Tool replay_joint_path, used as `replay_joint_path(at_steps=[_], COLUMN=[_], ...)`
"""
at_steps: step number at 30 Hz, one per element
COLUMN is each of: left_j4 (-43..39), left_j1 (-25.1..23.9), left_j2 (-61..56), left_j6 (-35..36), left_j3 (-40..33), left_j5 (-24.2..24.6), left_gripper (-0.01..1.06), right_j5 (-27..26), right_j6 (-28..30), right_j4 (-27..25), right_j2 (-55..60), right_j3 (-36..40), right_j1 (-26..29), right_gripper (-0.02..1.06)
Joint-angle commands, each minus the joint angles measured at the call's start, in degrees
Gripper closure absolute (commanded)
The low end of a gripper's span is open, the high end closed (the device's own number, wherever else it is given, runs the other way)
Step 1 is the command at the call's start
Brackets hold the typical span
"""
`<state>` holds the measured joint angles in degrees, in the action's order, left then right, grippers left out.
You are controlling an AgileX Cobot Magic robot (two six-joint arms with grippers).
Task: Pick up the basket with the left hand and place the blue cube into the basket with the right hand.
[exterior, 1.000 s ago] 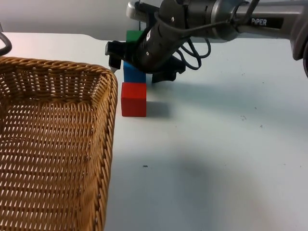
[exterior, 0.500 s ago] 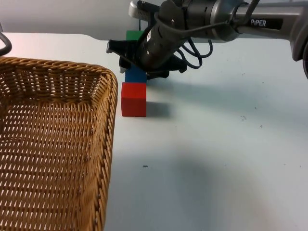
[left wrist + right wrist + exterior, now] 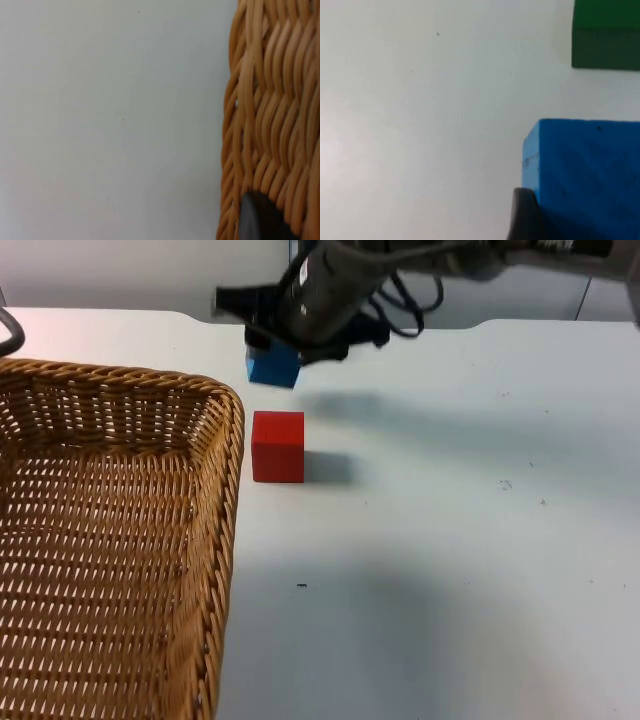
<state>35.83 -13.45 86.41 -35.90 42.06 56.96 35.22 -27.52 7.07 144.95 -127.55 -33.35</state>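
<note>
The blue cube (image 3: 270,368) (image 3: 585,175) hangs above the table, behind the red cube, with my right gripper (image 3: 287,350) shut on it. One black fingertip (image 3: 525,215) lies against the cube's side. The wicker basket (image 3: 110,540) takes up the left of the top view, with its right rim beside the red cube. Its woven rim (image 3: 270,110) also shows in the left wrist view, where a black fingertip (image 3: 257,222) of my left gripper presses on the weave.
A red cube (image 3: 278,446) rests on the white table just right of the basket's far corner. On the table past the blue cube lies a green cube (image 3: 607,35). Bare table stretches to the right and front.
My right gripper closed on the blue cube and lifted it up and back off the table. The red cube and the basket stayed where they were.
</note>
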Motion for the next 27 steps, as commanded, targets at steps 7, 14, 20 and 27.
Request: replay_joint_path(at_steps=[7,14,20,27], left_j4=[1.35,2.57,2.67,3.02], left_j1=[-0.27,-0.15,-0.15,-0.15], left_j2=[3.05,7.96,11.39,12.99], left_j6=[0.36,-0.13,-0.26,-0.37], left_j3=[-0.05,0.07,3.19,5.38], left_j5=[-1.00,-3.87,-3.31,-3.58], left_gripper=[1.05,1.05,1.05,1.05], right_j5=[6.18,14.57,21.13,22.21], right_j6=[12.18,30.98,38.06,40.01], right_j4=[1.30,-13.19,-20.51,-21.07], right_j2=[-11.62,-17.54,-18.05,-18.27], right_j3=[-0.08,0.03,0.15,4.91], right_j1=[-0.42,-0.42,-2.67,-7.98], right_gripper=[1.05,1.05,1.05,1.05])
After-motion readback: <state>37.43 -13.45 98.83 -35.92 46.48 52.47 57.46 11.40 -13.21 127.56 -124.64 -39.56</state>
